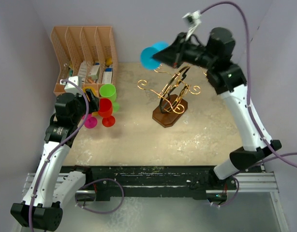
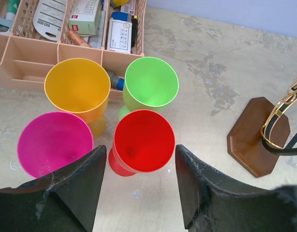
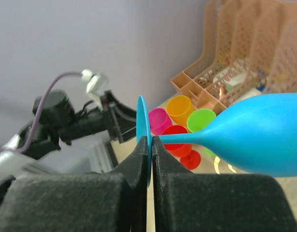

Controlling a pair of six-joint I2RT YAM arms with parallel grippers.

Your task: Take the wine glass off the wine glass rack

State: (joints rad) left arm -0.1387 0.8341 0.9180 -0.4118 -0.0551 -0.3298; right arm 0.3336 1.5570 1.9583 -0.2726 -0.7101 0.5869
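Your right gripper (image 3: 147, 140) has its jaws pinching the blue glass (image 3: 264, 133) by its foot, up in the air and apparently clear of the rack (image 1: 170, 92). What's left is setting it down. Your left gripper (image 2: 139, 153) has its jaws spread by the red glass (image 2: 143, 140).

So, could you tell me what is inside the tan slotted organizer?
The organizer holds small labelled boxes; the orange glass and green glass hide part of its front.

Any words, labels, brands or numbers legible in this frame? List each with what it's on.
None reads clearly.
White card in the tan organizer: printed lines, too small.
Green-white box: red mark, blurred.
White-blue box: icons and print, too small.
Blue wine glass: no print.
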